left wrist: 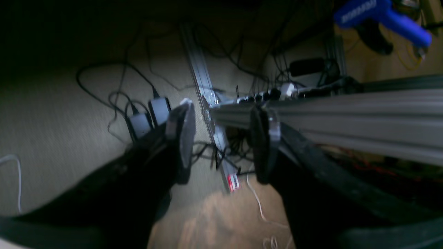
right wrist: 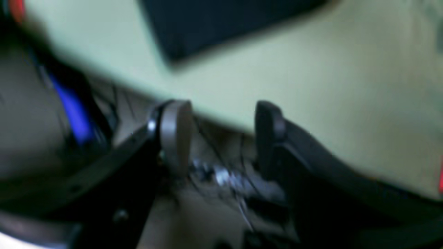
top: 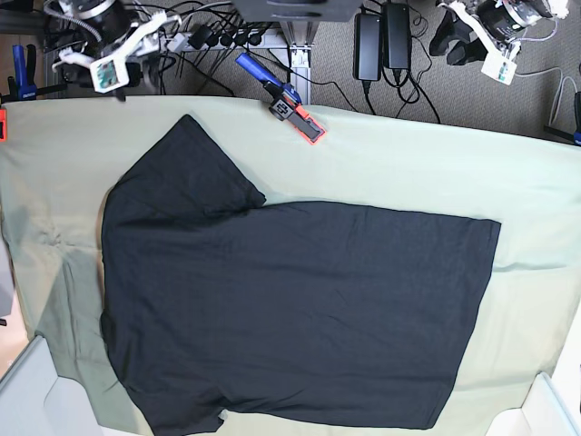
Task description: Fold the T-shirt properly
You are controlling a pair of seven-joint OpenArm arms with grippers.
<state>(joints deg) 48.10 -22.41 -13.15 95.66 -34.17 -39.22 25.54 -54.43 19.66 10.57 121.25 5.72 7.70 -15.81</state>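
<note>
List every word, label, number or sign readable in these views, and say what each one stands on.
No text can be read with certainty in any view.
White lettering on the blue plastic clamp handle: too blurred to read.
Small red-and-white label on the silver aluminium rail: too small to read.
Large black cloth T-shirt: plain side up, no print shows.
Pale green table cloth: no markings.
</note>
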